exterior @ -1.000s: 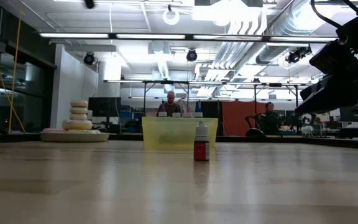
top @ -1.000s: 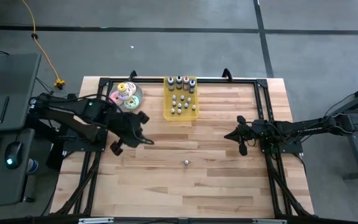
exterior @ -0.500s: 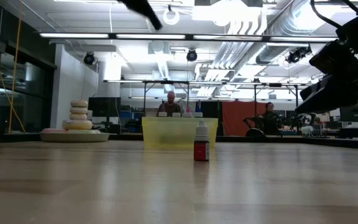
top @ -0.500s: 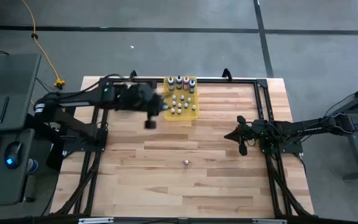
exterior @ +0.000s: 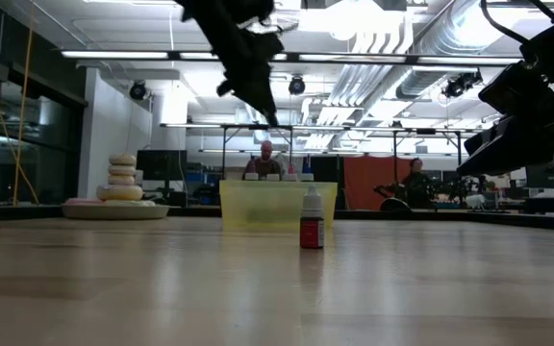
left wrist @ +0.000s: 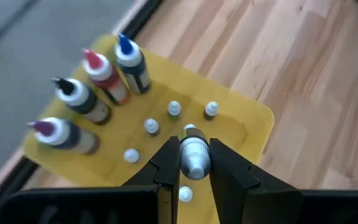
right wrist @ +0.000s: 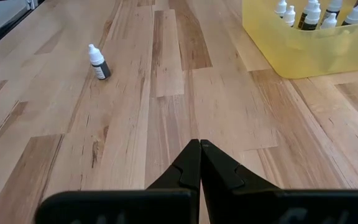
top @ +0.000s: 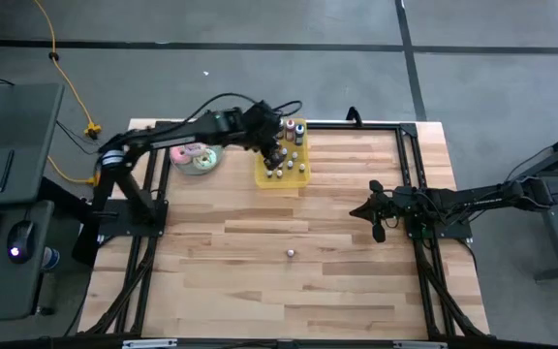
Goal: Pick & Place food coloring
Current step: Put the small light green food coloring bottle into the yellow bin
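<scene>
A yellow tray (top: 300, 175) at the table's far middle holds several food coloring bottles (left wrist: 107, 81): larger dark ones with blue, red, black and purple tips, and tiny white-capped ones (left wrist: 174, 109). My left gripper (left wrist: 194, 149) is above the tray (left wrist: 253, 121), shut on a tiny whitish-capped bottle (left wrist: 194, 158); it also shows high over the tray in the low view (exterior: 269, 115). One small dark-bodied, white-capped bottle (top: 291, 253) stands upright alone on the table's middle (exterior: 312, 221), seen also in the right wrist view (right wrist: 97, 63). My right gripper (right wrist: 199, 146) is shut and empty at the table's right (top: 376, 218). My left gripper pinches the tiny bottle between its two fingers (left wrist: 169, 155), which stand on either side of its ridged whitish cap (left wrist: 194, 163). The fingers slant down toward the tray. The bottle is lifted clear, above the small bottles in the tray; its body is hidden behind the cap.
A plate of stacked pastel donuts (top: 197, 155) stands left of the tray (exterior: 121, 181). A dark frame (top: 410, 155) runs around the table's edges. Bare wood lies between the tray and the lone bottle. People show in the room beyond the table (exterior: 264, 159).
My left gripper has swung down from high over the table's left part toward the far edge and to the right, ending above the yellow tray. The lone bottle and my right gripper have kept still.
</scene>
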Robot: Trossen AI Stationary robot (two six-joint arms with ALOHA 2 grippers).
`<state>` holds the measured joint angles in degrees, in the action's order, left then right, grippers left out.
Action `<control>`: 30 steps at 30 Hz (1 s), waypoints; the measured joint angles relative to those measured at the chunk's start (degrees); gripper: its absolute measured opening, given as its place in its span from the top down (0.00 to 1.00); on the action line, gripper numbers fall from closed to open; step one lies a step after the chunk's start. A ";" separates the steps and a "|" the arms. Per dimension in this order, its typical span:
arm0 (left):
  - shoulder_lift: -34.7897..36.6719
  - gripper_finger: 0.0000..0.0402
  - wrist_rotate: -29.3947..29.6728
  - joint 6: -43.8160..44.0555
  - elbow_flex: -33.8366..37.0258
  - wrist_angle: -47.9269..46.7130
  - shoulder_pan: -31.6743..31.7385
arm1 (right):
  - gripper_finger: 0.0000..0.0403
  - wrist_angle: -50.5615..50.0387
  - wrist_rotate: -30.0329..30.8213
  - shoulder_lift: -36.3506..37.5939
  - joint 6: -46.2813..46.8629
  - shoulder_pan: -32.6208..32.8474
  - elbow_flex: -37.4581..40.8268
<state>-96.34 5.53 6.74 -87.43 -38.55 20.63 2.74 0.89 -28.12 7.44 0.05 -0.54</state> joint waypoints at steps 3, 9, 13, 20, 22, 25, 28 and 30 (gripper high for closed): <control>-6.33 0.86 -2.38 0.76 -7.39 -5.93 0.48 | 1.00 0.06 0.00 0.00 0.00 0.00 0.02; -19.68 0.86 -7.90 1.03 -24.16 -19.38 -0.16 | 1.00 0.04 0.00 0.00 0.00 0.00 0.02; -25.54 0.86 -9.17 -0.82 -29.93 -24.49 -1.31 | 1.00 0.05 0.00 0.02 0.00 -0.01 0.02; -29.22 0.86 -6.77 -2.50 -30.35 -26.62 -2.36 | 1.00 0.00 0.00 0.01 0.00 -0.01 0.01; -29.60 0.86 -5.05 -3.52 -30.27 -26.38 -2.70 | 1.00 0.05 0.00 0.01 0.00 -0.02 0.01; -29.61 0.86 -1.80 -3.93 -28.92 -24.89 -2.65 | 1.00 0.04 0.00 0.02 0.00 0.00 0.00; -29.67 0.86 -0.23 -3.81 -27.96 -24.08 -2.65 | 1.00 0.04 0.00 0.00 0.00 0.00 0.00; -29.67 0.86 -0.23 -3.69 -27.25 -23.43 -2.61 | 1.00 0.04 0.00 0.01 0.00 -0.02 0.00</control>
<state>-126.02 5.30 3.05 -114.68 -61.98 18.02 2.79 0.89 -28.11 7.44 0.03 -0.54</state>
